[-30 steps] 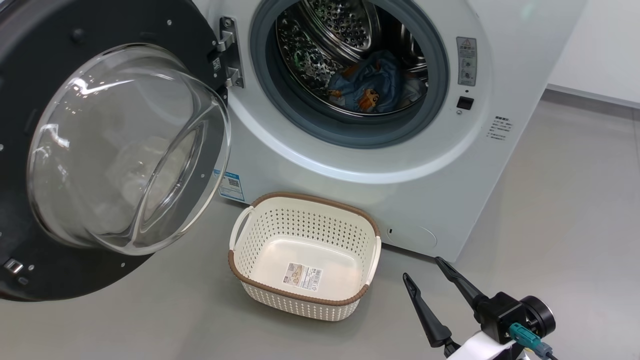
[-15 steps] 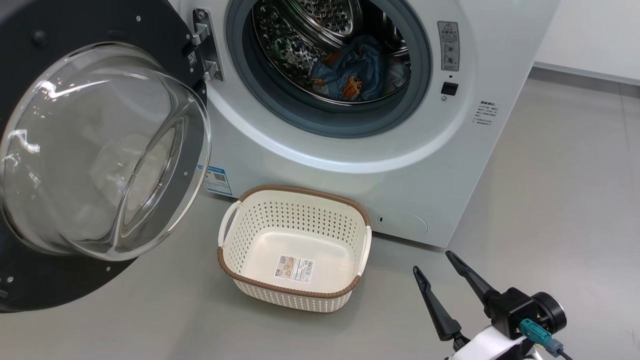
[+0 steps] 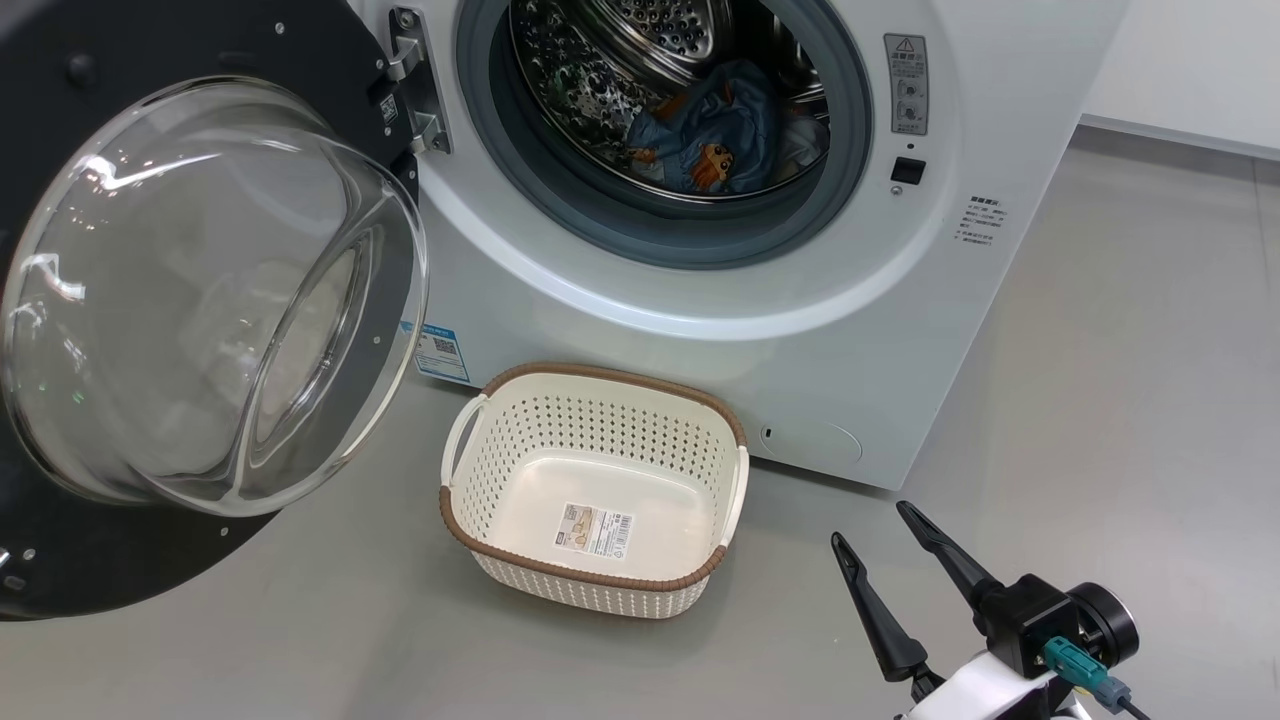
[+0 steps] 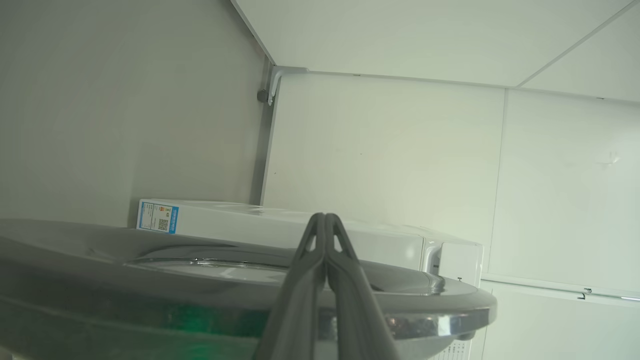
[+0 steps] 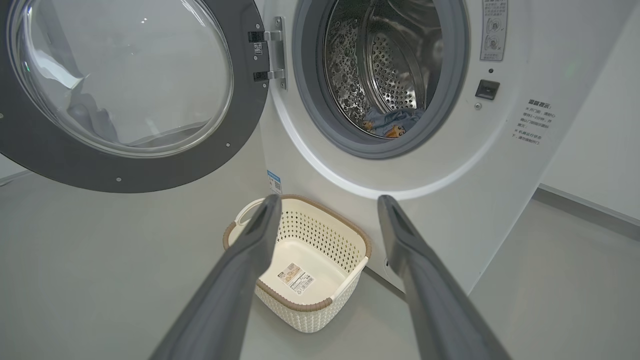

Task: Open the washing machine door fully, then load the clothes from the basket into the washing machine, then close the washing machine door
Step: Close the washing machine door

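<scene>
Lower right, our right end effector gapes wide; our left end effector, pinched closed beside the washing machine door, may slip off its curved face.

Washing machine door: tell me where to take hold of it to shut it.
Probably the black rim at the free edge, opposite the hinge, coming from its outer side on the left. The glass bowl bulges smooth and offers no hold; the far rim gives the most leverage.
</scene>
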Available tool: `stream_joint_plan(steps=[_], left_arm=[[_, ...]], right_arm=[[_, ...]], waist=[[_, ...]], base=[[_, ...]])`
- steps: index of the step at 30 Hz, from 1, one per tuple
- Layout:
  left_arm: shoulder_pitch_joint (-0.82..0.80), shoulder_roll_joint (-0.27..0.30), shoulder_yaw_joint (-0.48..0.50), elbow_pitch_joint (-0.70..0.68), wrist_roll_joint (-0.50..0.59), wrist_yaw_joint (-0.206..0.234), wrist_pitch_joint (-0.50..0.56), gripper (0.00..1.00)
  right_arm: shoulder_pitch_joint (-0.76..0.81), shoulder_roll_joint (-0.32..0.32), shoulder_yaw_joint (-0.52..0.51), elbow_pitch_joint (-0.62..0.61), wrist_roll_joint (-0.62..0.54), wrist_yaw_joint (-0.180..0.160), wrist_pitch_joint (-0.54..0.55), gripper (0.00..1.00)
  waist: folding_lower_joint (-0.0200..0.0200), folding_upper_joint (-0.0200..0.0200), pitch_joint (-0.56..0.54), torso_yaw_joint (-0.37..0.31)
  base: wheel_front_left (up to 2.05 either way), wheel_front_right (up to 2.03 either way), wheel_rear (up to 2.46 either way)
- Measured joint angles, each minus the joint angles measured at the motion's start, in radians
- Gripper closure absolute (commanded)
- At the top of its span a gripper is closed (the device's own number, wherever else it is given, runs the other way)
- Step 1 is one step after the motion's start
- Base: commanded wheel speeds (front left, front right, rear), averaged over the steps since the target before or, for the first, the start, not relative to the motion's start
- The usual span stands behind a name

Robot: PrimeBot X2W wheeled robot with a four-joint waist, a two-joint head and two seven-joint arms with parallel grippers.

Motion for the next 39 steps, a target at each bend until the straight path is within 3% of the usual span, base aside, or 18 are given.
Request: stream_joint_plan(steps=[30, 39], left_arm=[[0.075, -0.015, -0.104, -0.029, -0.046, -0.084, 0.313, 1.0], [0.114, -0.087, -0.117, -0.059, -0.068, -0.105, 0.365, 1.0]], right_arm=[[-0.001, 0.02, -0.005, 0.0, 0.0, 0.0, 0.0, 0.0], [-0.001, 0.032, -0.018, 0.0, 0.0, 0.0, 0.0, 0.0]], waist=[[0.0, 0.0, -0.011, 0.033], [0.0, 0.0, -0.004, 0.04]], base=[[0.0, 0.0, 0.0], [0.0, 0.0, 0.0]])
